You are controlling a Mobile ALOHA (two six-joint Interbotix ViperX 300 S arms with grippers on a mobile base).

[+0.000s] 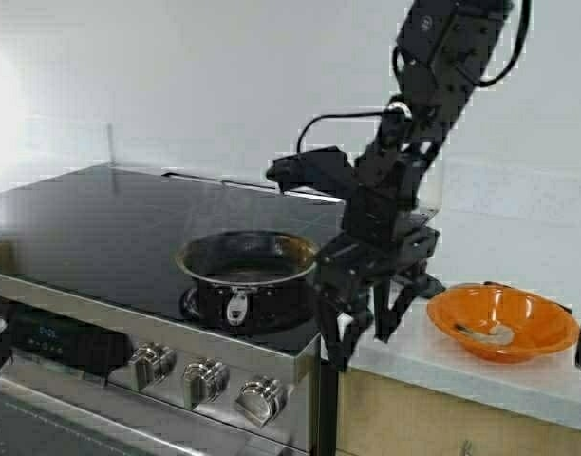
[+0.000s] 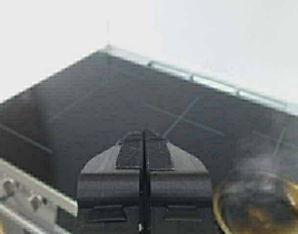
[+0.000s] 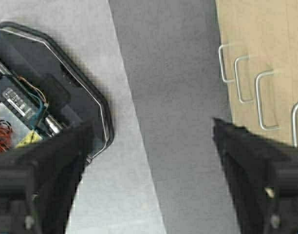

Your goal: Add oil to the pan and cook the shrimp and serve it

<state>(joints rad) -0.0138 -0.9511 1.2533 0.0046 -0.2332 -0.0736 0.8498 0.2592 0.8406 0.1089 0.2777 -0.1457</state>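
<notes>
High view: showed pan lower centre on black cooktop, handle toward the knobs, faint steam above it. Shrimp not made out anywhere; a pale piece in the orange bowl, lower right on the white counter, too small to identify. Oil jug not seen. Right arm blocked centre-right of frame, right gripper hung at the stove's edge between pan and bowl, pointing down, fingers spread wide, holding nothing. Left arm not made out in this view.

Left wrist view: left gripper at lower centre, pads pressed together, nothing between them, over the cooktop. Pan cut off at lower right corner, steam blurred its inside.

Right wrist view: fingers wide apart at both lower corners, floor and cabinet handles past them, nothing gripped.
</notes>
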